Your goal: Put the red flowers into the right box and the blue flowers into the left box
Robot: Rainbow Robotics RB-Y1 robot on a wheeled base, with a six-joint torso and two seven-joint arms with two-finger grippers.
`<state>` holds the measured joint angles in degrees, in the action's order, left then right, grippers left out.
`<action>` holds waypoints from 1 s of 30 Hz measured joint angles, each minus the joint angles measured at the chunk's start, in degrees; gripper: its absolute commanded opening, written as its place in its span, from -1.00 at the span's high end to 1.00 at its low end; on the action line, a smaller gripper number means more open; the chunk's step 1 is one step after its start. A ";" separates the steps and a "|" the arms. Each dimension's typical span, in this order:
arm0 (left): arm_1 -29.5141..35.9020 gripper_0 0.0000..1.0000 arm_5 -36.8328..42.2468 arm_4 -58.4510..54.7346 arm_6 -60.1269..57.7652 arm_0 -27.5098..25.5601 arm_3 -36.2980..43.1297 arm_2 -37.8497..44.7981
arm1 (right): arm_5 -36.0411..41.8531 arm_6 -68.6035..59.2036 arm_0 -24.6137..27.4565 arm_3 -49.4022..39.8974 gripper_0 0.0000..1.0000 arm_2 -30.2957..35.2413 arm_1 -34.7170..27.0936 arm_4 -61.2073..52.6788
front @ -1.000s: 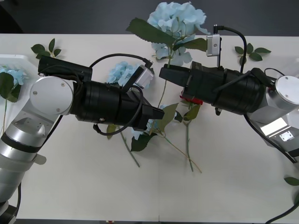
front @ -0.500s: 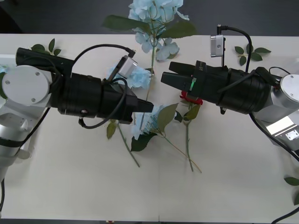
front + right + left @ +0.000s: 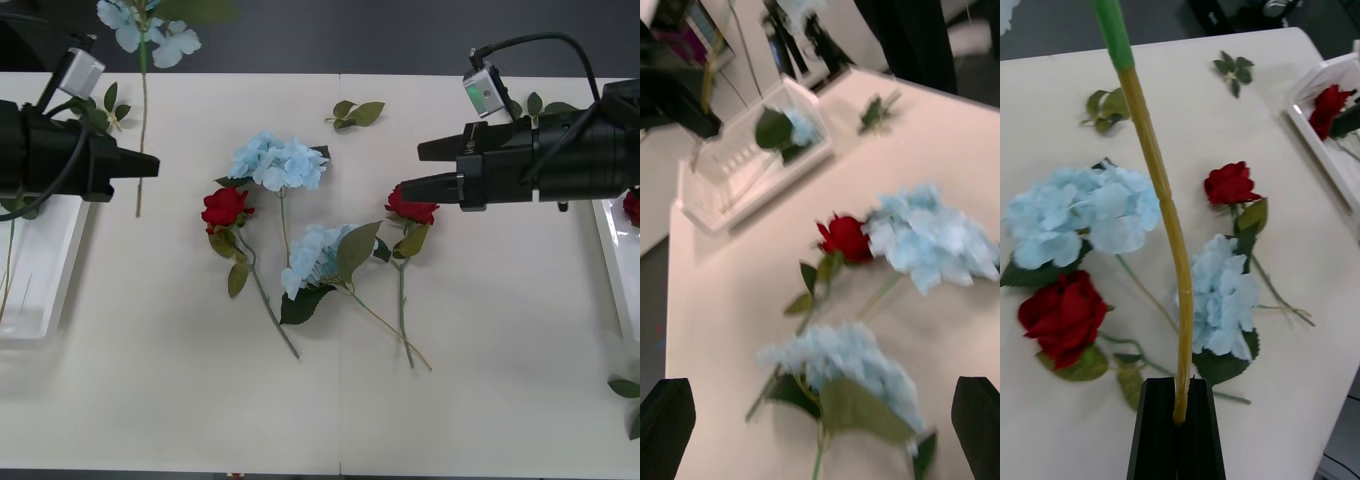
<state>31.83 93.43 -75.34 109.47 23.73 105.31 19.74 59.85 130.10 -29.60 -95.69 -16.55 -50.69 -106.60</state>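
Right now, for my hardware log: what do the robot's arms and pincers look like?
Both forearms are black, chunky cylinders with looped black cables. Each carries a small silver-grey wrist camera. The left pincer and the right pincer have black, tapered fingers.

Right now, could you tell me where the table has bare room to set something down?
The near strip of table below the flower stems is free, as is the patch between the left box and the left rose. The centre is crowded: two hydrangeas, two roses. The left gripper holds a blue flower stem; the right gripper is open.
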 measured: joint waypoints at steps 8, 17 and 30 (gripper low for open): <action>0.45 1.00 6.79 14.48 0.00 -0.02 0.00 9.52 | 6.89 -20.92 -4.58 -2.48 -1.00 -5.49 -5.62 15.18; 6.21 1.00 6.96 28.41 0.00 -3.04 0.00 10.58 | 21.09 -51.84 -4.58 -10.31 -1.00 -6.11 -5.44 32.71; 9.89 1.00 -0.97 45.40 -0.18 -10.69 -1.53 7.14 | 30.56 -69.40 -4.71 -7.40 -1.00 -6.10 6.58 51.50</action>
<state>41.72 92.46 -29.94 109.29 13.04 103.79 26.87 90.41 60.70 -34.31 -103.09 -22.64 -44.11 -55.10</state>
